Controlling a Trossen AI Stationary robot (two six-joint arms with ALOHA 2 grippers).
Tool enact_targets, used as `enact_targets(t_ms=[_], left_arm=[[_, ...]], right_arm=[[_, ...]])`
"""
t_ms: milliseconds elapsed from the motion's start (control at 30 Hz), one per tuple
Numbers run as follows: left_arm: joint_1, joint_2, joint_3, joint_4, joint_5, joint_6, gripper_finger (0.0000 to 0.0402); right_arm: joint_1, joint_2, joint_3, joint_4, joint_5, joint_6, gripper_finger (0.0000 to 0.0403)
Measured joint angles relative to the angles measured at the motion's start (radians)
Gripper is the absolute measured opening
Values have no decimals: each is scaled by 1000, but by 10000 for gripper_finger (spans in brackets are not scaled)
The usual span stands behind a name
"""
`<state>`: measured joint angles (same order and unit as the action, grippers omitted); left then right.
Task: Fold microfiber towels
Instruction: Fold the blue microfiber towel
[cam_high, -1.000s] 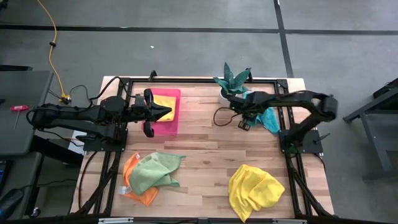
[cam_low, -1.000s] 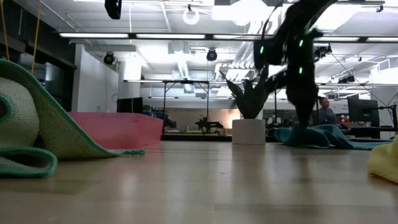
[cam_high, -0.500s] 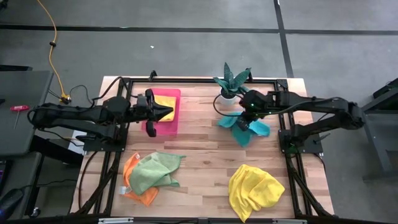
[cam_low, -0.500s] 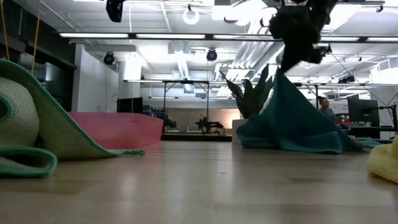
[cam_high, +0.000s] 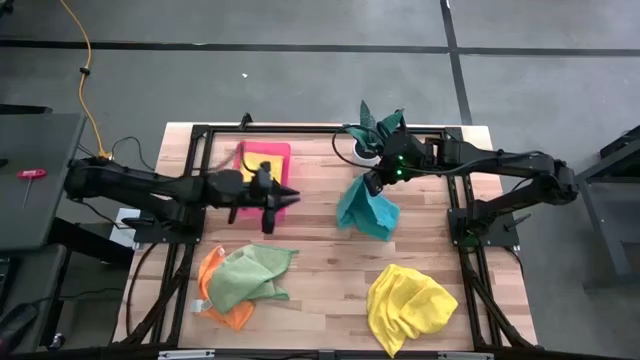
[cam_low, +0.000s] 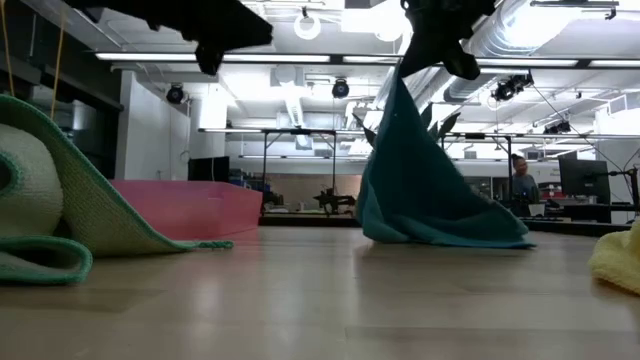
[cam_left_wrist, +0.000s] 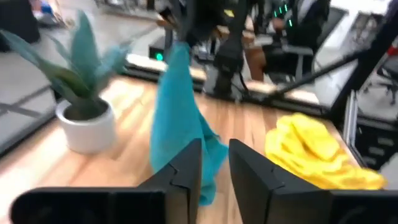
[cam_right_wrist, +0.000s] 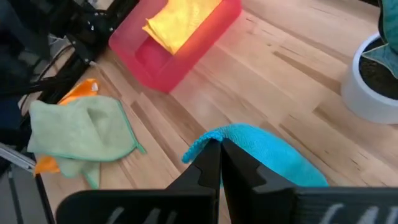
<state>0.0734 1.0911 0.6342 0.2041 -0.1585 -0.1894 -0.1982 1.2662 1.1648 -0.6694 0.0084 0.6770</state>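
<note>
**Inspector A:** Right gripper (cam_right_wrist: 219, 163) is closed on a corner of the teal towel (cam_high: 362, 207), held above the table (cam_high: 320, 245) near the potted plant (cam_high: 374, 130).

**Inspector B:** Handling?

**A:** Judged light, limp, unlikely to slip; grip by corners or edge. It hangs with its long axis vertical, lower end trailing on the boards.

**B:** Left gripper (cam_left_wrist: 214, 163)?

**A:** Slightly parted, empty, facing the towel, beside the pink tray (cam_high: 275, 152).
</note>
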Motion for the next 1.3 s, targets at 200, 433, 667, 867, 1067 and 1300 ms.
enact_targets(t_ms=[200,433,667,867,1067,1300], left_arm=[[-52,168,0,218,-11,-45,129],[-68,328,98,268,-88,-30,180],[-69,425,192,266,-250,134,205],[-85,453,211,257,-357,253,205],[-89,476,210,250,-394,281,205],[-89,486,210,260,-523,280,204]], right_arm=[[14,41,0,17,-21,12,0],[52,117,0,159,-48,75,0],[94,192,0,266,-42,137,0],[97,204,-1,292,-7,162,0],[97,206,-1,352,-15,183,0],[97,206,-1,351,-18,201,0]])
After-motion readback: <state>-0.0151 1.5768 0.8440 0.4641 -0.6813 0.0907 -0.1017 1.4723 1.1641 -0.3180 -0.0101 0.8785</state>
